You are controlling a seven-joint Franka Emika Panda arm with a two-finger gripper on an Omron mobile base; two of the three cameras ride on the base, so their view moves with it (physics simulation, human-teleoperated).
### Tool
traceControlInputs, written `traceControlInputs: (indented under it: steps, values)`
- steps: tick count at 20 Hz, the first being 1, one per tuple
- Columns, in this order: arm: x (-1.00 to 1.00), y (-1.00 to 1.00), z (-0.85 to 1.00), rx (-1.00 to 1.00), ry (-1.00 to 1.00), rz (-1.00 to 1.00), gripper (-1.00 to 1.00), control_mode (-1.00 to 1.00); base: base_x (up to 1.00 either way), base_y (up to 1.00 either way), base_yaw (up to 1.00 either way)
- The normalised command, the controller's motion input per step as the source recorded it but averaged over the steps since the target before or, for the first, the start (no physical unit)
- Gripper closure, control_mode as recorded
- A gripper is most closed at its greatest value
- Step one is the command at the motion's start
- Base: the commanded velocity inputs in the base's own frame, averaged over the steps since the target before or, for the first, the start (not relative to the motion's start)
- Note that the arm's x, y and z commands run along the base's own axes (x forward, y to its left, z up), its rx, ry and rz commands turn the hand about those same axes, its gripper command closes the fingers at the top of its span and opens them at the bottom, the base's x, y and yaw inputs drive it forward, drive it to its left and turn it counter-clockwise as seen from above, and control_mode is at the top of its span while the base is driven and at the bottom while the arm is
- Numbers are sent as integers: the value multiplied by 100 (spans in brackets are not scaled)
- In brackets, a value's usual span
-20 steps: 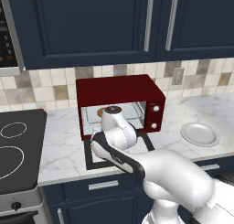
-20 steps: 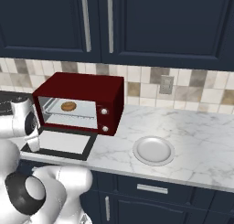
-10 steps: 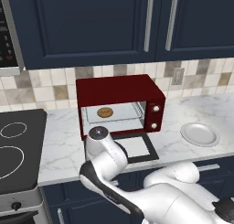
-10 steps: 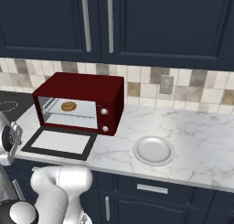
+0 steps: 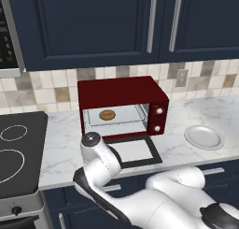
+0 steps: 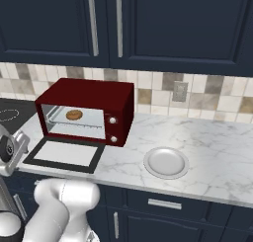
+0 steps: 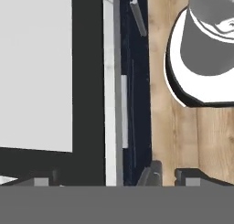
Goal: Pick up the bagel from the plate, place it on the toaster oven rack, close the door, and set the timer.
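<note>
My gripper (image 7: 114, 179), jaws wide and empty, hangs low beside the open door (image 5: 132, 151) to swing it shut; the bagel (image 5: 107, 115) sits centre-frame on the toaster oven rack (image 5: 122, 122).

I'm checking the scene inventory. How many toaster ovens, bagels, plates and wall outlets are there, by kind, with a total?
toaster oven: 1
bagel: 1
plate: 1
wall outlet: 1
Total: 4
</note>
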Motion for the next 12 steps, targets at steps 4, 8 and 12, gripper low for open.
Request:
traceControlInputs:
  steps: [4,8,12]
  values:
    - [27,4,0,0,0,-29,-100,-100,0,0,0]
    - [3,5,-17,0,0,-26,-100,-100,0,0,0]
    - [-2,17,-27,0,-3,-23,-100,-100,0,0,0]
